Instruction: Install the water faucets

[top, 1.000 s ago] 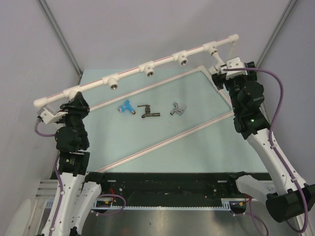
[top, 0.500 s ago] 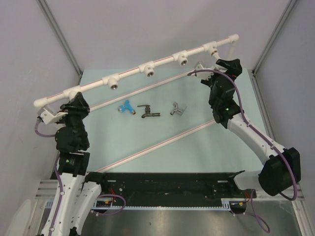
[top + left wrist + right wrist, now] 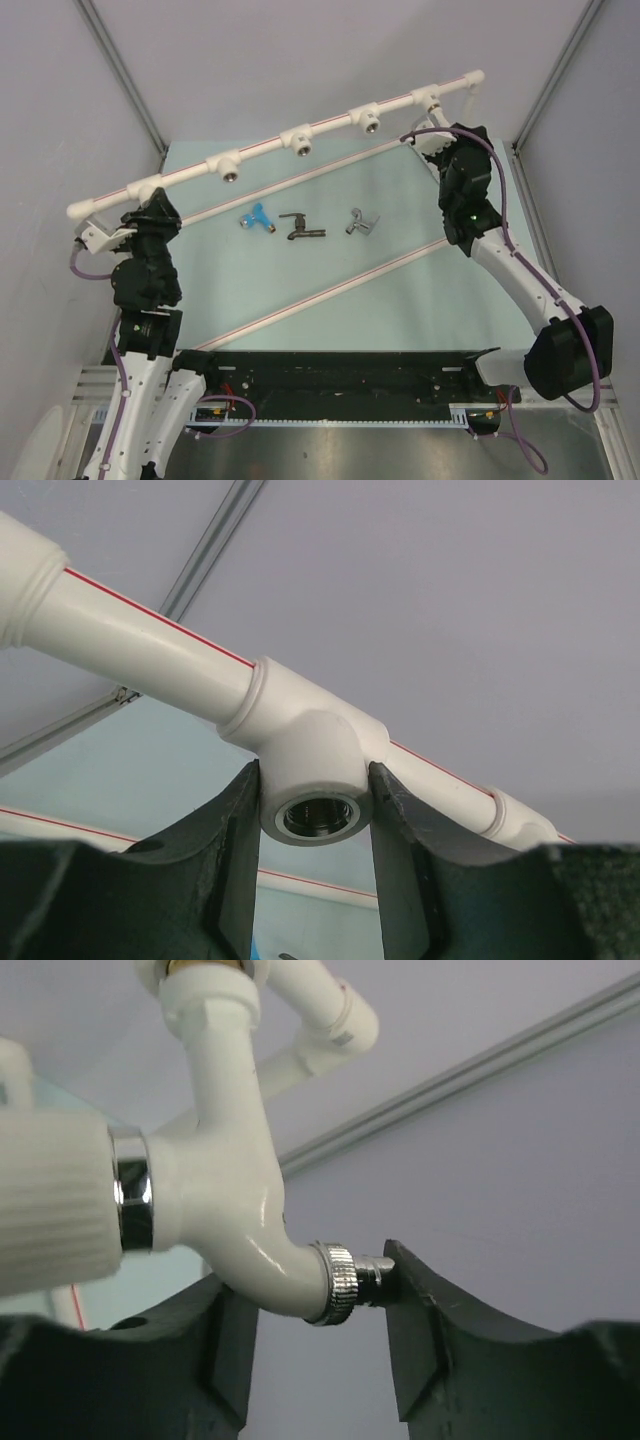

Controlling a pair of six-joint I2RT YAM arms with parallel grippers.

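Threading: left end effector (image 3: 315, 785) clamps the tee (image 3: 312, 742); right end effector (image 3: 318, 1285) brackets the white faucet (image 3: 225, 1185) (grip, we cannot tell); twisting likely next.

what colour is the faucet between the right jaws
White faucet, chrome spout tip; right wrist view shows it best.

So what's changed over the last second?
The right arm swung leftward, in beside the right tee, and the right gripper closed on the spout of the white faucet hanging there. The left gripper stays clamped on the left tee. The blue faucet, dark faucet and silver faucet lie unmoved on the table.
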